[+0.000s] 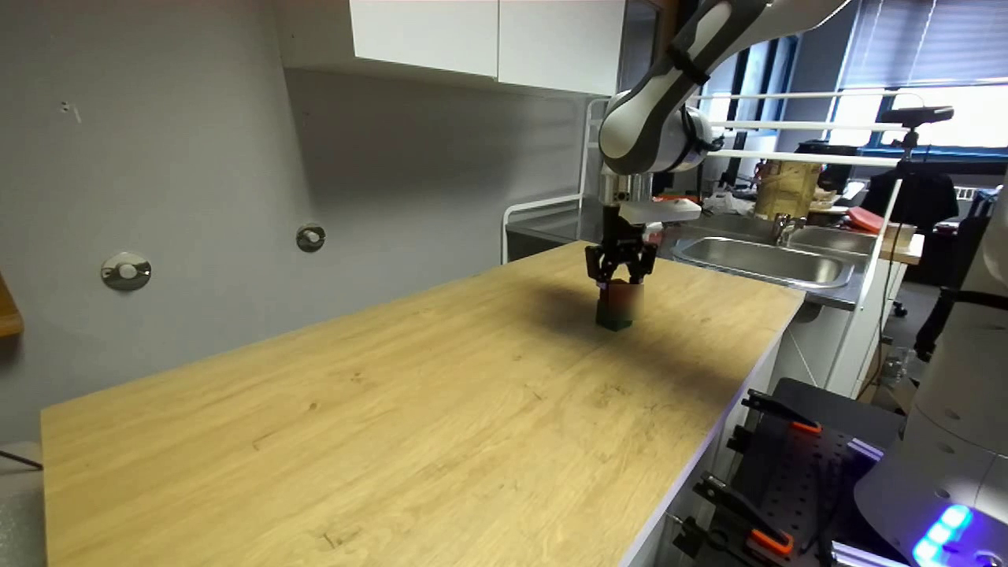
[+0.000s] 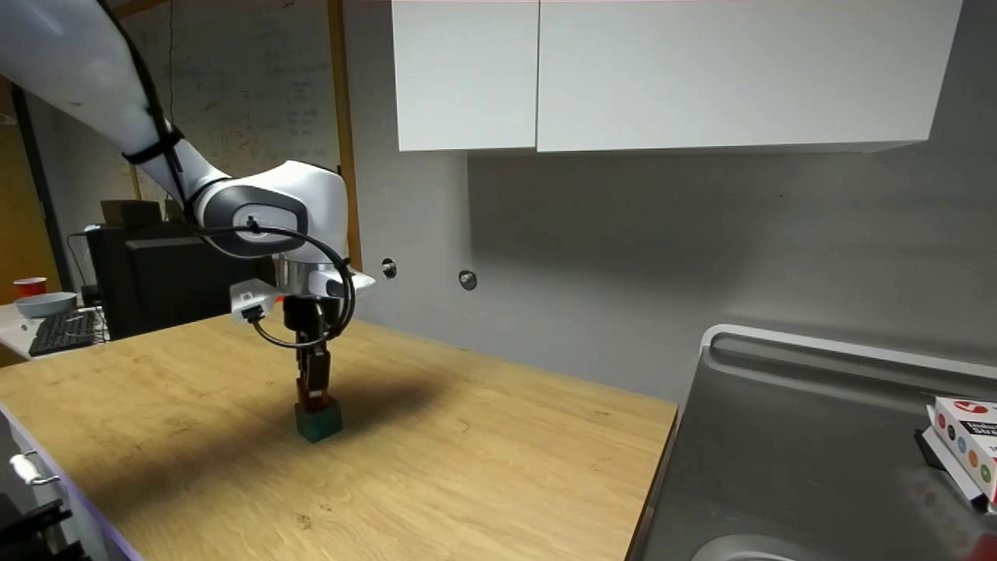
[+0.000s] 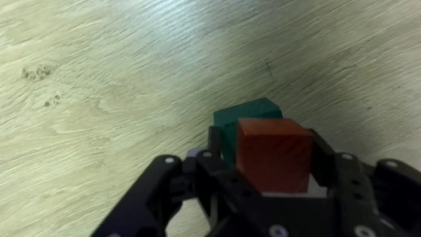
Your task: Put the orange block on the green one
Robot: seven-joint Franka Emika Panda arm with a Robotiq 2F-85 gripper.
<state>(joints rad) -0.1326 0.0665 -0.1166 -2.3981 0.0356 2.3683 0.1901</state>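
Note:
The green block [image 1: 612, 318] stands on the wooden tabletop and shows in the other exterior view [image 2: 319, 423] too. The orange block [image 3: 274, 161] looks nearly red and sits on top of the green block [image 3: 246, 111], shifted to one side of it in the wrist view. My gripper [image 3: 265, 141] points straight down around the orange block. Its left finger stands apart from the block, with green showing in the gap. Its right finger is against or very near the block's right side. In an exterior view the orange block [image 2: 315, 401] is partly hidden behind the gripper fingers.
The wooden tabletop [image 1: 378, 425] extends around the blocks. A wall with white cupboards [image 2: 748, 78] stands behind it. A metal sink [image 1: 764, 260] adjoins one end. A small printed box [image 2: 968, 440] lies on the dark counter beside the table.

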